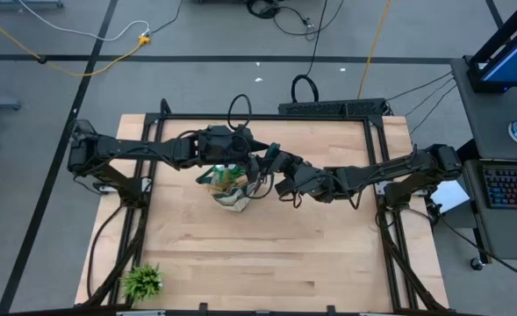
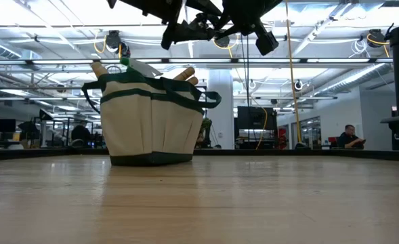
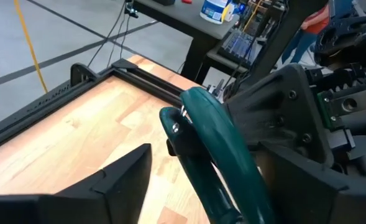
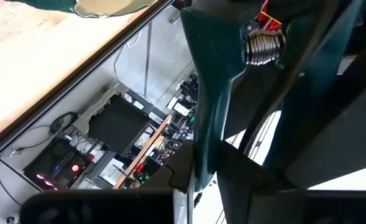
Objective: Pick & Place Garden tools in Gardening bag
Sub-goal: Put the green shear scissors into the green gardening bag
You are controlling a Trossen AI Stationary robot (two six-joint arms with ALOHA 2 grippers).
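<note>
Beige canvas gardening bag with dark green trim (image 1: 229, 195) stands upright mid-tabletop, toward the far edge, wooden tool handles (image 2: 185, 72) poking out. Light wood tabletop (image 1: 267, 254); leafy green plant (image 1: 142, 282) at near-left corner. Right gripper (image 1: 271, 158) jaws grip dark teal-handled pruning shears (image 3: 217, 149) just right of bag. Left gripper (image 1: 240, 145) above bag, jaws: cannot tell.

Both arms are stretched inward above the gardening bag (image 1: 229, 195), the left gripper (image 1: 240, 158) being held over its mouth and the right gripper (image 1: 271, 163) just beside it on the right, where the green-handled pruning shears (image 3: 217, 152) are clamped between its fingers.
</note>
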